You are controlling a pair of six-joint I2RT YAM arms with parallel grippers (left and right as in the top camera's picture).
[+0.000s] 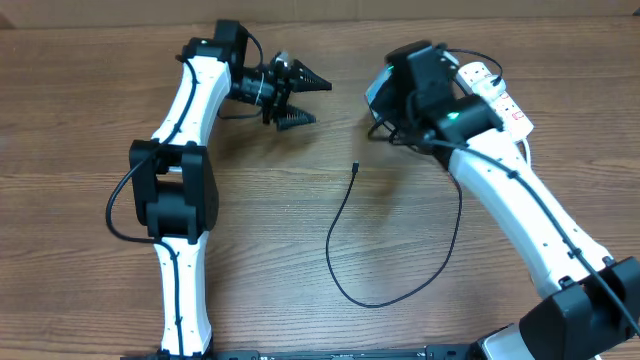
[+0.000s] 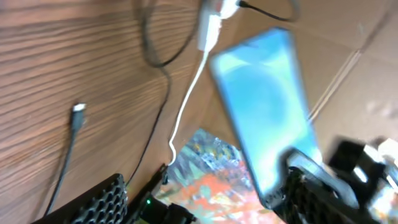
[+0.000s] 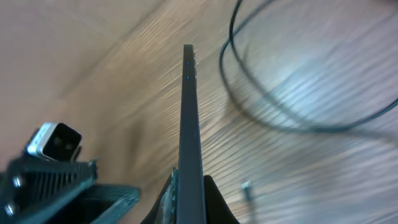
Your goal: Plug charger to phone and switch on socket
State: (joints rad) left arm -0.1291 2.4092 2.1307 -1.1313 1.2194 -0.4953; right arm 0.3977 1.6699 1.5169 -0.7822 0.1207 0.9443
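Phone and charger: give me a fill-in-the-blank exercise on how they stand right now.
1. The right tool is shut on the ___.
2. The left tool is ___ and holds nothing.
3. The charger lies on the table, its tip plugged into ___.
Missing words: phone; open; nothing.

Wooden table (image 1: 260,200), black charger (image 1: 328,255) (looped), white socket (image 1: 500,95)
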